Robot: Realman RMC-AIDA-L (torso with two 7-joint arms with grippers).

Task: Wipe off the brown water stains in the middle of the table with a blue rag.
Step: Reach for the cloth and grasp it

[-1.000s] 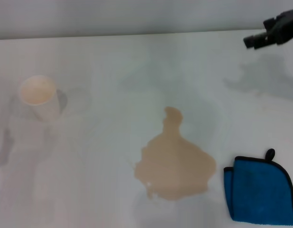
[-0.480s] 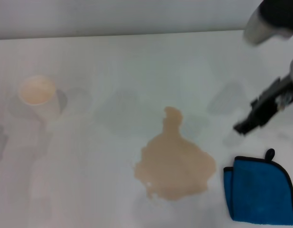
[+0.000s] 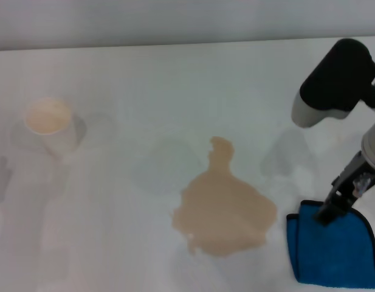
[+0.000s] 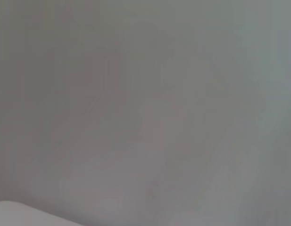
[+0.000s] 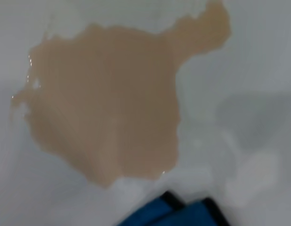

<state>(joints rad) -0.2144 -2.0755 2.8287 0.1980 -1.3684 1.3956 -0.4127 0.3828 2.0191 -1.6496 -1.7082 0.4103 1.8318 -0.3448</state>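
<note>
The brown water stain [image 3: 223, 213], a tan puddle with a narrow neck, lies in the middle of the white table [image 3: 144, 91]. The blue rag [image 3: 333, 250], folded with black edging, lies flat just right of it. My right gripper [image 3: 329, 213] hangs from the arm at the right and is down at the rag's far edge. In the right wrist view the stain [image 5: 107, 99] fills most of the picture, with a corner of the rag [image 5: 173, 212] beside it. My left gripper is out of view; the left wrist view shows only a plain grey surface.
A pale paper cup [image 3: 50, 125] stands at the far left of the table. The right arm's black and grey upper part [image 3: 336, 82] hangs over the table's right side. The table's far edge meets a grey wall.
My right arm has swung from the far right corner down and towards me, and its gripper now sits at the rag's far edge. Rag, stain and cup have not moved.
</note>
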